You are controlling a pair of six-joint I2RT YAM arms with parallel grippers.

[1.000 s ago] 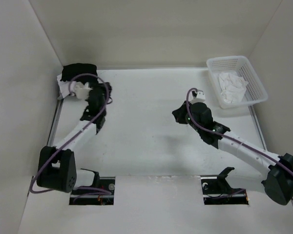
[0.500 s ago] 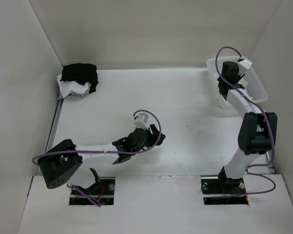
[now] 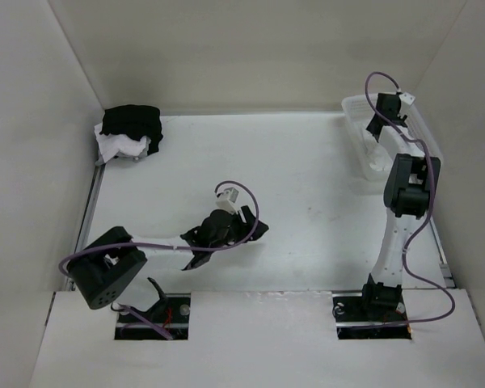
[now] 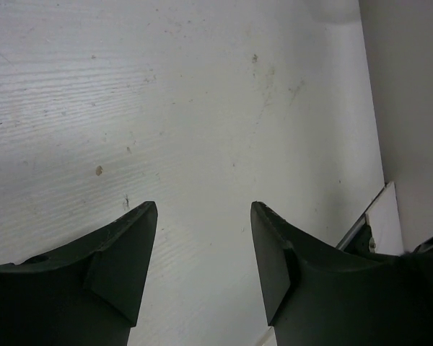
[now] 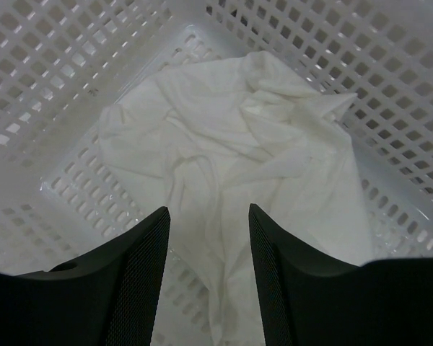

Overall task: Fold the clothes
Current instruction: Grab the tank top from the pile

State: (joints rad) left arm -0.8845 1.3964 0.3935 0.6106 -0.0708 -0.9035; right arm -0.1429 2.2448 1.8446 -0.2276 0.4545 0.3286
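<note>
White surface (image 3: 307, 186) seen from above, with pale walls at the back and both sides. At its far left corner sits a pile of clothes (image 3: 131, 123), black fabric on top and white fabric showing beneath. The left arm (image 3: 158, 242) lies low across the near left part of the surface. The left jaws reach toward the middle, well apart from that pile. The right arm (image 3: 396, 234) stands tall near the right edge, and the right jaws hang over a white lattice basket (image 3: 352, 105) at the far right corner. The arm hides much of the basket from this angle; a pale patch inside it may be fabric.

Left wrist view: the left jaws are spread wide with nothing between them. Two dark fingers (image 4: 119, 267) frame bare surface, faintly scuffed and dotted with small specks. A grey wall (image 4: 411, 108) rises along the right side.

Right wrist view: the right jaws are also spread apart and grasp nothing. Their dark fingers (image 5: 137, 274) point down into the basket, and its latticed walls fill the frame. A crumpled white garment (image 5: 231, 137) lies on the basket floor, seen through the gap between the fingers.
</note>
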